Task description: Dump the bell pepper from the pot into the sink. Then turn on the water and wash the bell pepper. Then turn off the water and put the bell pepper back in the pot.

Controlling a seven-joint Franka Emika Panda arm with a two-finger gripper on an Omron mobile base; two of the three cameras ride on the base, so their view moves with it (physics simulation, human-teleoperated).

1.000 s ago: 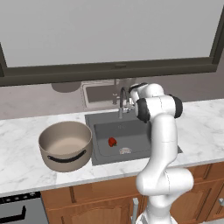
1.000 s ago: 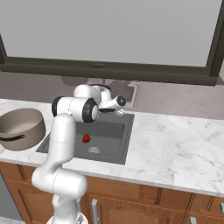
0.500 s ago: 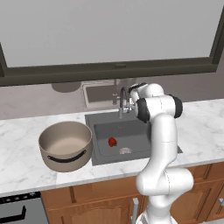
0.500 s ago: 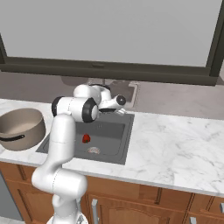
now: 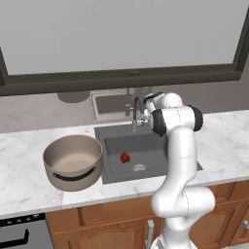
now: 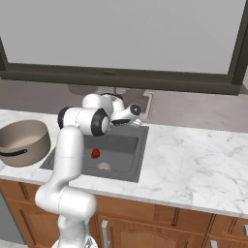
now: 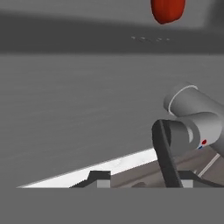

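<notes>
We see the bell pepper [image 5: 125, 157] lying on the floor of the sink [image 5: 113, 146], near the drain, while the pot [image 5: 73, 162] stands empty on the counter just left of the basin. The gripper [image 5: 145, 117] sits at the faucet [image 5: 135, 110], seemingly by its handle [image 7: 192, 120]; we cannot tell how its jaws stand.

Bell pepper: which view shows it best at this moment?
The left base view: the bell pepper lies whole and unobstructed in the sink. The right base view shows it small beside the arm; the hand view cuts it off at the top edge.
</notes>
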